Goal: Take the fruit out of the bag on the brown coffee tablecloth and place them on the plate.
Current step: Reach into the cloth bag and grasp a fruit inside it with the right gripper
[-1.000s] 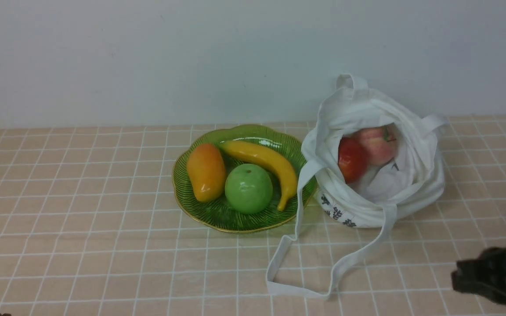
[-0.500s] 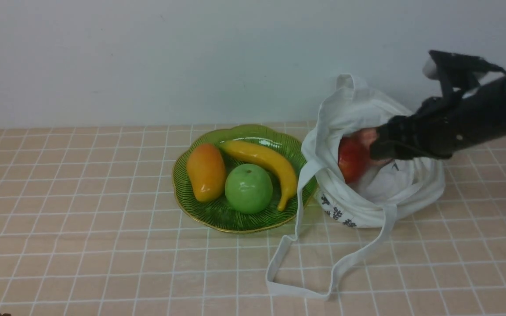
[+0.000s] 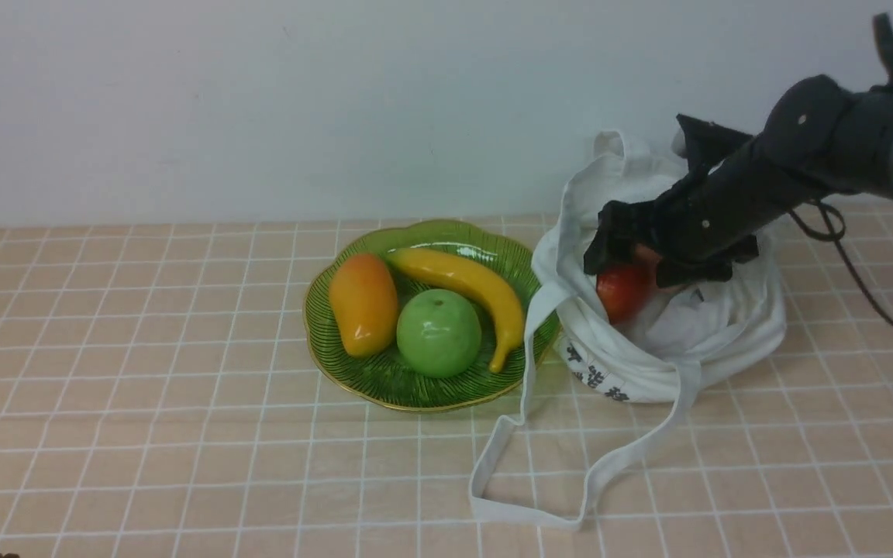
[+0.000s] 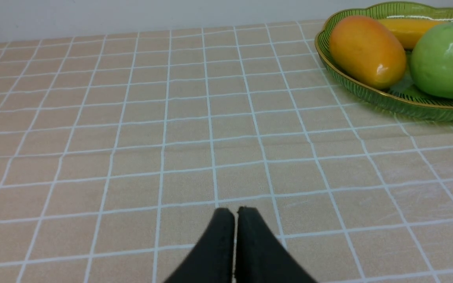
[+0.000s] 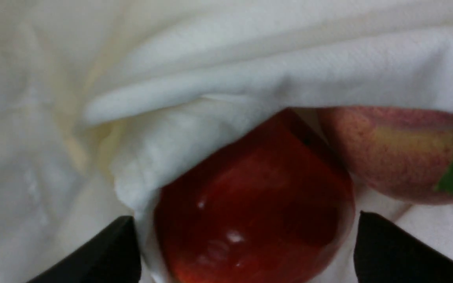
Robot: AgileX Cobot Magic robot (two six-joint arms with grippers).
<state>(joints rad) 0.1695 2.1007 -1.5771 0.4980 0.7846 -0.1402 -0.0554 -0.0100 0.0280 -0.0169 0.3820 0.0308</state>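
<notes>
The right pincer (image 5: 250, 255) is spread wide inside the mouth of the bag (image 3: 671, 349). Its two fingers stand on both sides of the red apple (image 5: 254, 212) and, as far as the wrist view shows, they do not press it yet. On one side, a fold (image 5: 140, 173) of the bag lies between the finger and the apple. I think this fold can be pinched together with the fruit when the pincer closes. The pink apple (image 5: 391, 153) lies just beside the red one, touching it or nearly so, a little deeper in the bag and partly under the white fabric.

The left pincer (image 4: 235, 214) is pressed together and holds nothing. It hangs low over the cloth (image 3: 144, 349), well apart from the bag.

The plate (image 3: 415, 404) stands just beside the bag, on its left. It carries a mango (image 3: 363, 304), a banana (image 3: 466, 288) and a green apple (image 3: 439, 333). One strap (image 3: 528, 341) of the bag hangs across its right edge.

In my judgement the task is at its beginning: both apples are in the bag, none is on the plate. What is left is to grip the red apple, lift it out and put it on the plate, and then the same for the pink one. The free room on the plate is small.
</notes>
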